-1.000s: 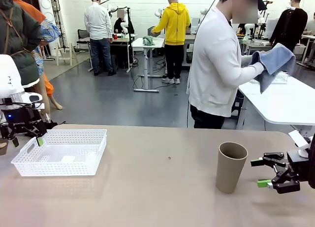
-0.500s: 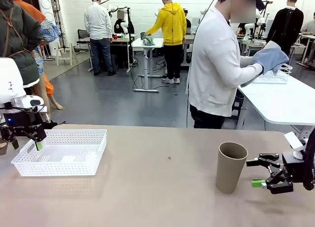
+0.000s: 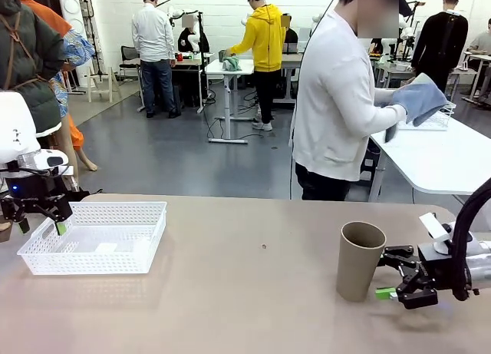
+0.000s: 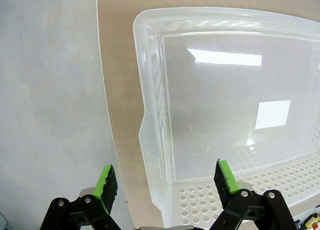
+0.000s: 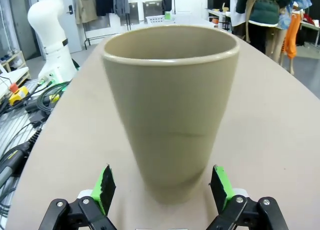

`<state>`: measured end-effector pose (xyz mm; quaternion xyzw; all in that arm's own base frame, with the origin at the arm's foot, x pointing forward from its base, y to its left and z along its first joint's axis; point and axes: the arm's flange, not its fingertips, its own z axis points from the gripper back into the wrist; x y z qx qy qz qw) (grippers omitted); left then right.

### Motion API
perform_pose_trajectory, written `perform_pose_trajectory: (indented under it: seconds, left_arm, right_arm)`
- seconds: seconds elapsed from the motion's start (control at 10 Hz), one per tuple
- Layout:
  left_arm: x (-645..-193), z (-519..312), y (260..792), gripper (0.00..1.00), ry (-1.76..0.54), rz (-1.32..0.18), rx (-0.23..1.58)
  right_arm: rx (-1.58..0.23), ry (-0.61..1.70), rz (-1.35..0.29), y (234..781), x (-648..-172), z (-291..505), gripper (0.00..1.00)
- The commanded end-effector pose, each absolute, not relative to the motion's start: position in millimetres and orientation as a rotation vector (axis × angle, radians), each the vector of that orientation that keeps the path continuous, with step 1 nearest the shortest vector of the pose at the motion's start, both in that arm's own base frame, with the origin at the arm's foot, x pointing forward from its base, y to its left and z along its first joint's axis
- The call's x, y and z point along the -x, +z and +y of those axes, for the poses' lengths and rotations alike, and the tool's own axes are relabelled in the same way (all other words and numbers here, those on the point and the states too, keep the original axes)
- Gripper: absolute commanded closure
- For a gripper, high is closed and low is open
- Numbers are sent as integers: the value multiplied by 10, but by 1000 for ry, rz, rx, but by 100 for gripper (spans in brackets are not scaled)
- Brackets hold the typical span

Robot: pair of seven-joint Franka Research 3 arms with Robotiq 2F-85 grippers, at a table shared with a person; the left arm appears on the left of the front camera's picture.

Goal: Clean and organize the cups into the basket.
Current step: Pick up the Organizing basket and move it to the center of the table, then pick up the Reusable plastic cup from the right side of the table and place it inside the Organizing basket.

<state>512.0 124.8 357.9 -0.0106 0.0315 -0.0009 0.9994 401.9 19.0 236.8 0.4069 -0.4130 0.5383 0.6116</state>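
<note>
The right arm is cut off by the picture's edge in the front view, leaving a black wrist, a cable loop and its right fingers (image 5: 106, 183). They stand apart on either side of the lower part of the tan-brown cup (image 3: 359, 260), not clamped on it. In the right wrist view a gap shows at one green pad, while the other sits so near the cup wall that contact cannot be told. The cup stands upright on the right part of the surface (image 3: 245, 308), well apart from the basket (image 3: 115, 206). It is a plain, matte, handleless tumbler that tapers toward its foot and has a rounded lip. Its inside is in shadow. The left arm is also cropped, a white shell at the frame's left edge. Its left fingers (image 4: 106, 182) are spread wide over the basket's left end, one pad outside the end wall and one over the inside; whether they touch the rim cannot be told. The basket is shallow, white, rectangular plastic with perforated sides and a smooth floor that reflects ceiling lights. In the left wrist view its far end runs out of frame. Behind the surface a person (image 3: 337, 100) in a white top holds a blue cloth (image 3: 418, 99).
</note>
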Motion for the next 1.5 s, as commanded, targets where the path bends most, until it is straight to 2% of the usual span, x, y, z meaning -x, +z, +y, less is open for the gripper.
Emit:
perform_pose_trajectory:
  seconds: [0.0,0.5,1.4]
  left_arm:
    - [-5027,1203,3559,0,-34,57,-6]
    - [-4989,1189,3544,0,-57,70,1]
    - [-5016,1196,3542,0,-35,76,26]
  right_arm:
    - [-887,1236,-981,2193,-4220,282,0]
    - [-929,1257,-930,2035,-4391,475,0]
    - [-955,1262,-911,2041,-4336,438,0]
